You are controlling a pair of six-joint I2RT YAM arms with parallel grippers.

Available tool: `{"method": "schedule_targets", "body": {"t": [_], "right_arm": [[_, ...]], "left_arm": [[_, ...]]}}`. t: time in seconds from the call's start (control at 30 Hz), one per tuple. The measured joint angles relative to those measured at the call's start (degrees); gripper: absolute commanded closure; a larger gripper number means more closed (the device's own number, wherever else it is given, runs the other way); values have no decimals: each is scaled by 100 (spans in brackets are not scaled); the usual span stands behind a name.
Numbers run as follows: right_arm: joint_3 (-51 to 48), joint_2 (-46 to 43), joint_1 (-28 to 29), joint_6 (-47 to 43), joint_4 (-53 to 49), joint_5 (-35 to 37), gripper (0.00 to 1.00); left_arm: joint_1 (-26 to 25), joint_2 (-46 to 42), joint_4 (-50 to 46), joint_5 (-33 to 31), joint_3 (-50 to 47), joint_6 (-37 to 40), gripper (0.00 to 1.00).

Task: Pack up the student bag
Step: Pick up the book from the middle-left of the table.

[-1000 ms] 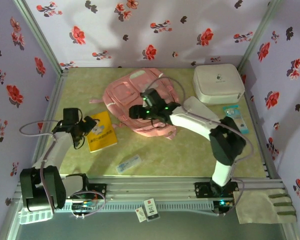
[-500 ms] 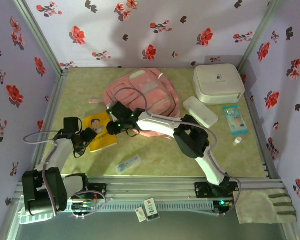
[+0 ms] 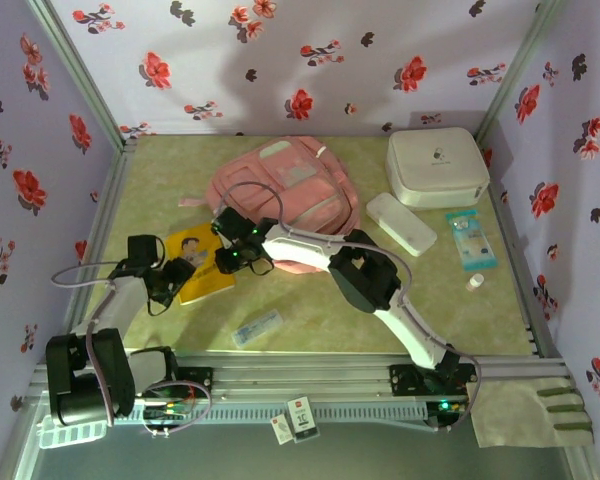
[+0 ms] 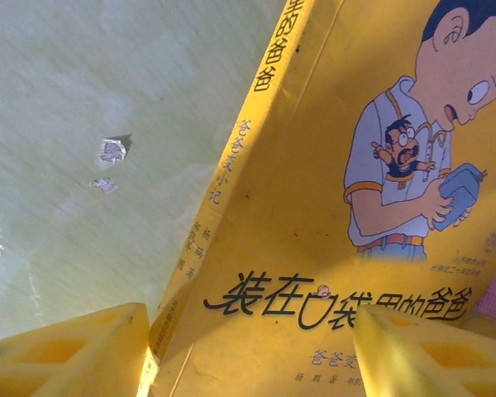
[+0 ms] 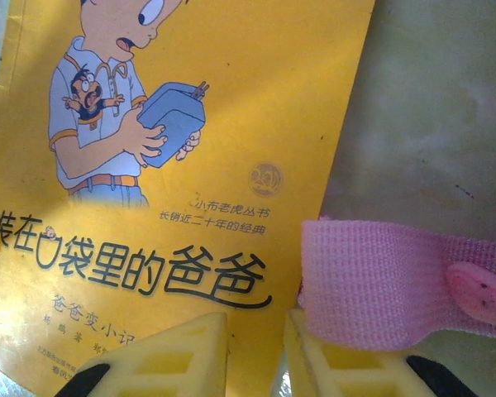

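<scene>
My right arm has swung off the pink bag [image 3: 300, 180] and down to the left, so my right fingers [image 5: 174, 356] now hang over the right edge of the yellow book [image 3: 205, 278]. The book lies flat on the counter [image 3: 500, 320], just left of the bag and nearer than it. These fingers have drawn almost together, leaving only a thin slot, and the book's edge runs down into that slot. I cannot tell whether they are pinching it yet. A pink strap [image 5: 380, 285] lies beside the book and rests against the right-hand one of the pair, so I judge it could get caught up in the pinch. My left fingers [image 4: 66, 356] have narrowed too but are still spread, one on either side of the book's near-left corner by the spine, released rather than clamped. The bag itself sits at the far middle of the counter. With both arms gathered on the book, I take it that lifting the book toward the bag is the step in hand, and the packing has hardly begun.
</scene>
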Motion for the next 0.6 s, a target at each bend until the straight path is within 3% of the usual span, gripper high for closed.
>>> {"method": "schedule_targets", "body": {"t": [0.1,0.23,0.3,0.6], "right_arm": [[70,50,-11,-13,-50,0,74],[144,107,-20,-11,-90,-9,73],[155,140,-20,-11,-83,-31,73],[177,151,-70,-2,-107,-85,73]], "left_arm": [[4,35,0,13,0,15,36],[4,74,28,96,0,52,24],[2,149,55,164,0,44,22],[22,166,-13,260,15,57,36]]}}
